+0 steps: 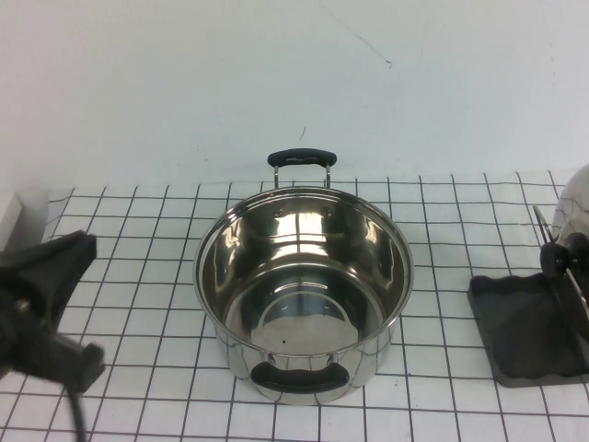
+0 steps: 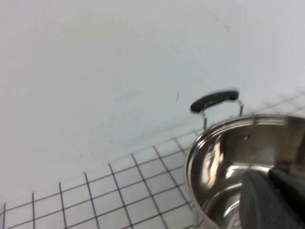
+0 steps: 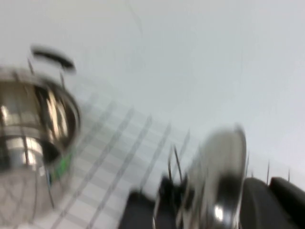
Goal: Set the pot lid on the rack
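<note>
White wall behind, white grid-lined mat [image 1: 138, 276] on the table. Steel pot [image 1: 304, 285] sits mid-table, uncovered, nothing inside, just reflections on the polished wall; black handle at the far rim [image 1: 302, 158] and another at the near rim [image 1: 301, 376].

The rack [image 1: 525, 336], a dark grey tray base with thin wire prongs, sits well to the right of the pot at the table's right edge. The pot lid [image 1: 572, 216] stands on edge in the rack, upright between prongs, shiny domed steel, black knob [image 1: 563, 256] facing toward the pot; partly cut off by the high view's right edge. Right wrist view shows the same lid [image 3: 219, 176] standing on the rack, blurred.

Left gripper [image 1: 51, 304] hangs at the table's left side, near the pot but apart from it, holding nothing; can't tell how its jaws stand. Right gripper [image 3: 274, 202] shows only as dark fingers just beside the lid in the right wrist view; grip state can't be told, contact with lid unclear.
</note>
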Tool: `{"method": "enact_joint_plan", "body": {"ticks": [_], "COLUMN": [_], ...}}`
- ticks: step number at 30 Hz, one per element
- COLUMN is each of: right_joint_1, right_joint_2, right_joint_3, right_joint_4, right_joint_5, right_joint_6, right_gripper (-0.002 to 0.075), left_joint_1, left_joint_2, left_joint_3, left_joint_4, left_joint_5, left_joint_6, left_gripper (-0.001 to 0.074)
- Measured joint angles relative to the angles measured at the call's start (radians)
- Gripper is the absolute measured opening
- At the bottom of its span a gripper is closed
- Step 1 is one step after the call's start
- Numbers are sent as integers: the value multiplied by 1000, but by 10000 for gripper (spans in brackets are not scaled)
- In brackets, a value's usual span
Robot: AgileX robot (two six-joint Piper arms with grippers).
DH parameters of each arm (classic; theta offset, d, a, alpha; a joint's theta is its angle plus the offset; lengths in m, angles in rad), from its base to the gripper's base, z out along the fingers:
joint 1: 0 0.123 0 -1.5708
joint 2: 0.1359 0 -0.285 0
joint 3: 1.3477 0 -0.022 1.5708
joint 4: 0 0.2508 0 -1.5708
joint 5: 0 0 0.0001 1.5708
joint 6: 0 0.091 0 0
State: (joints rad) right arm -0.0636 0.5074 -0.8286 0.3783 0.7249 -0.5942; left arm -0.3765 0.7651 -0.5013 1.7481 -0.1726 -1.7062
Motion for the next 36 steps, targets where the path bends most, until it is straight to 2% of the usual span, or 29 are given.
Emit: {"method": "enact_joint_plan", "body": {"ticks": [3, 6, 11, 16, 23, 36], "right_joint_1": [0, 0, 0, 0, 0, 0], "right_joint_2": [-162, -292, -449, -490, -490, -490], "right_joint_3": [108, 203, 340, 412, 439, 452], "right_joint_4": [194, 383, 549, 569, 576, 555], "right_joint_5": [-113, -140, -125, -130, -134, -23], "right_joint_6": [-202, -381, -477, -487, -487, -480], "right_gripper": [9, 2, -1, -1, -1, -1], "left_joint_1": [0, 0, 0, 0, 0, 0], "left_joint_2": [-156, -301, -517, -662, -692, -692], "left_joint_3": [76, 150, 289, 395, 509, 529], "left_joint_4": [-2, -4, -4, -5, -5, -5], "left_joint_5": [9, 18, 40, 32, -16, -103], "left_joint_6": [-61, -103, -108, -107, -104, -81], "left_gripper": [-1, -1, -1, -1, -1, -1]}}
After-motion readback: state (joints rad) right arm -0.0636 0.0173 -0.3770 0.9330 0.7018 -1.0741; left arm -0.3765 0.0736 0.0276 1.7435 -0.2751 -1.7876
